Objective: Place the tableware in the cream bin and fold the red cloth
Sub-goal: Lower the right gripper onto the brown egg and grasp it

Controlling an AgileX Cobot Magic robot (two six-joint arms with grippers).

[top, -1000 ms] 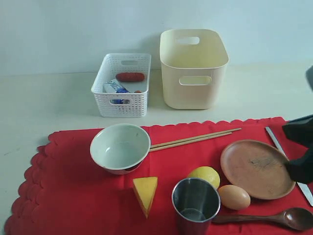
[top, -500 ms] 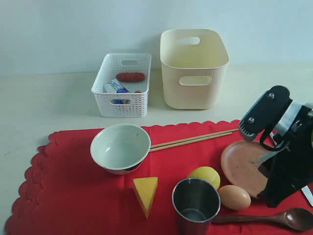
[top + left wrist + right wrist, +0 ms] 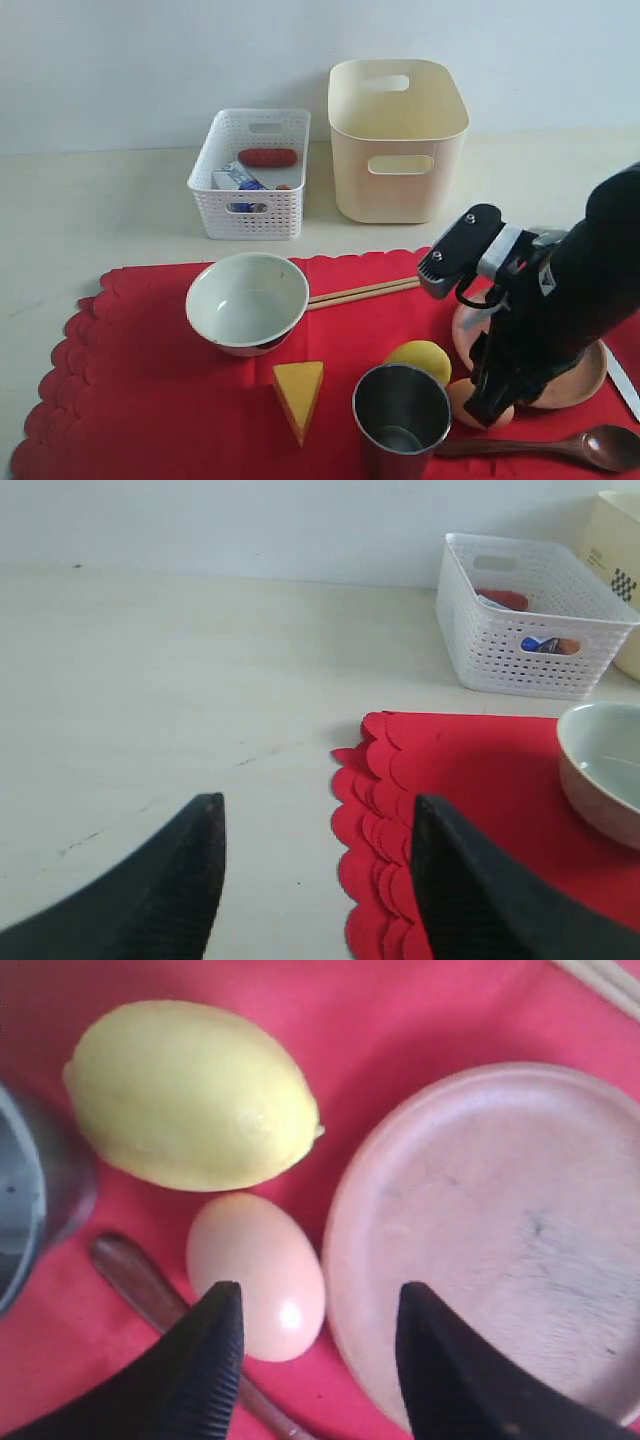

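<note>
The red cloth (image 3: 150, 400) lies flat on the table, carrying the pale bowl (image 3: 247, 300), chopsticks (image 3: 360, 292), steel cup (image 3: 400, 415), dark spoon (image 3: 590, 445), knife (image 3: 625, 385) and brown plate (image 3: 585, 385). Behind it stands the cream bin (image 3: 397, 140). My right gripper (image 3: 320, 1300) hangs open, pointing down over the gap between the egg (image 3: 258, 1275) and the plate's (image 3: 500, 1230) rim, holding nothing. My left gripper (image 3: 318, 815) is open and empty, held well above the table, pointing nearly level toward the bare table and the cloth's scalloped edge (image 3: 365, 810); the exterior view does not show it.
A lemon (image 3: 420, 357), a cheese wedge (image 3: 298, 392) and the egg (image 3: 457, 393) also sit on the cloth. A white perforated basket (image 3: 250, 205) with a sausage and a carton stands left of the bin. The right arm (image 3: 560, 300) covers much of the plate.
The right arm has swung in from the right edge, leftward and down over the plate and egg. Nothing on the cloth has shifted.
</note>
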